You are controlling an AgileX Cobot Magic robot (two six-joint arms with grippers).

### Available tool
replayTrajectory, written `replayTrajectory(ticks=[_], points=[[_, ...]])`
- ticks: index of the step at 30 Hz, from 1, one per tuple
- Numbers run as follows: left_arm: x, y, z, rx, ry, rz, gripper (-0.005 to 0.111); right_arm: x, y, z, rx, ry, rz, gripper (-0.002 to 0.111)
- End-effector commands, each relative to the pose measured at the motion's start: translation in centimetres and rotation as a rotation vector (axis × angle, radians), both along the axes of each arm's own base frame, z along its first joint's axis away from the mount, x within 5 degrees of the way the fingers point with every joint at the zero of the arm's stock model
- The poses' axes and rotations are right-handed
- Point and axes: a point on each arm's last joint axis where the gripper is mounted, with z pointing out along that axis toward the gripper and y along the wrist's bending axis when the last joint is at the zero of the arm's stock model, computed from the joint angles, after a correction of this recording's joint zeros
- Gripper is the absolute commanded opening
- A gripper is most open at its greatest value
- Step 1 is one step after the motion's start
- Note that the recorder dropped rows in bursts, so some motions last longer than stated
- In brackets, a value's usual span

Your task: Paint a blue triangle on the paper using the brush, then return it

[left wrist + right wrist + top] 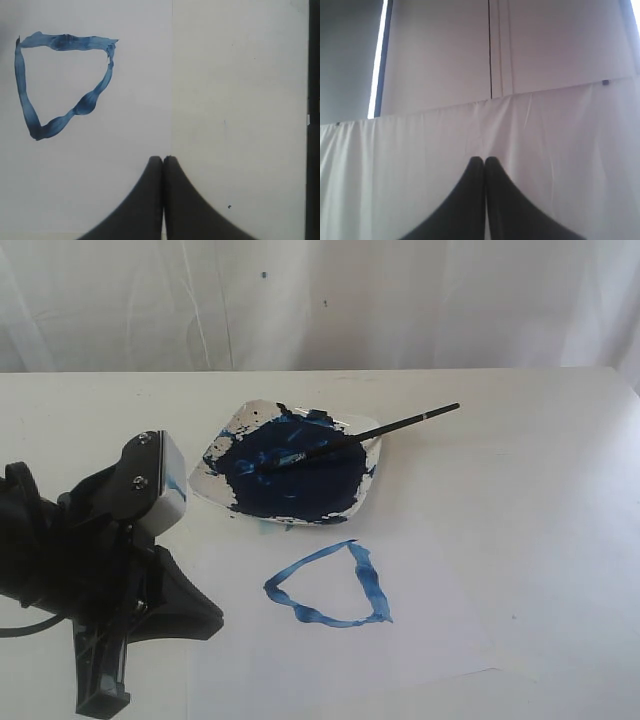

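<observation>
The brush (pixel 360 436) is light, thin and stiff, like a stick. It lies across the plate (pixel 212 472). Its hairy tip is in the dark paint and its black handle pokes out past the plate's rim. I would pinch that dry handle, because the tip is wet and slippery. The blue triangle (pixel 370 585) sits on the paper (pixel 450 580) near the plate, wobbly and not filled in. My left jaws and right jaws are both pressed together, holding nothing.

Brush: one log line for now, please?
brush: lying on plate | triangle: painted on paper | left end effector: shut, empty | right end effector: shut
</observation>
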Motion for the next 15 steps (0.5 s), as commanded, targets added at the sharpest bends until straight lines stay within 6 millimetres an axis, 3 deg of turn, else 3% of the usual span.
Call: replayTrajectory(ticks=[1, 7, 15], points=[[-0.3, -0.2, 0.3, -0.021, 0.010, -0.008, 0.000, 0.7, 0.5, -1.1, 0.022, 0.071, 0.099, 0.000], [-0.3, -0.2, 0.3, -0.021, 0.010, -0.008, 0.000, 3.4, 1.0, -4.2, 0.041, 0.203, 0.159, 0.000], [-0.3, -0.2, 0.3, -0.021, 0.010, -0.008, 0.000, 5.2, 0.5, -8.1, 0.538, 0.348, 0.528, 0.000]])
